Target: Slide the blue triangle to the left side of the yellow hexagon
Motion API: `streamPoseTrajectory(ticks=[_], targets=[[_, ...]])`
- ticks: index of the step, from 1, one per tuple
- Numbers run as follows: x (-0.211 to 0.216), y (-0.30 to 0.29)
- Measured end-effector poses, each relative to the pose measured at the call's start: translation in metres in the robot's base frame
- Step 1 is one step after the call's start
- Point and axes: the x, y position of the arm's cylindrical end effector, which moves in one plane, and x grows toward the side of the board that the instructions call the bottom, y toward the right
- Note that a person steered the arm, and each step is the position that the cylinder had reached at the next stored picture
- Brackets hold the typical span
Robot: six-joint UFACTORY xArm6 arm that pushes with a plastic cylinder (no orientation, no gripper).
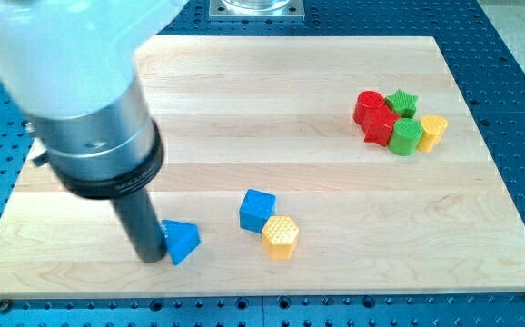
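A pale wooden board (272,109) fills the frame on a perforated blue bench (508,54), and over its left half looms the arm's white housing and grey collar (99,136) — the biggest thing in shot after the board itself. From the collar a dark rod drops to the wood, and my tip (151,258) stands just at the view's left of the blue triangle (182,242), seemingly touching its near face; there are no fingers here to open or close, only the bare rod end.

The blue triangle lies near the board's bottom edge, left of centre. The yellow hexagon (281,236) sits to its right at about the same height, with a blue cube (257,210) touching or nearly touching the hexagon's upper left. So tip, triangle and hexagon line up left to right — a push toward the view's right looks like the move called for, stopping short of the hexagon.

Well apart, at the upper right, clusters a group: red blocks (371,113), a green star (402,102), a green cylinder (406,136) and a small yellow block (432,132).
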Motion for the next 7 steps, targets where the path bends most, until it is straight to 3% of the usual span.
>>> streamPoseTrajectory(ticks=[3, 7], targets=[[-0.003, 0.055], [-0.007, 0.057]])
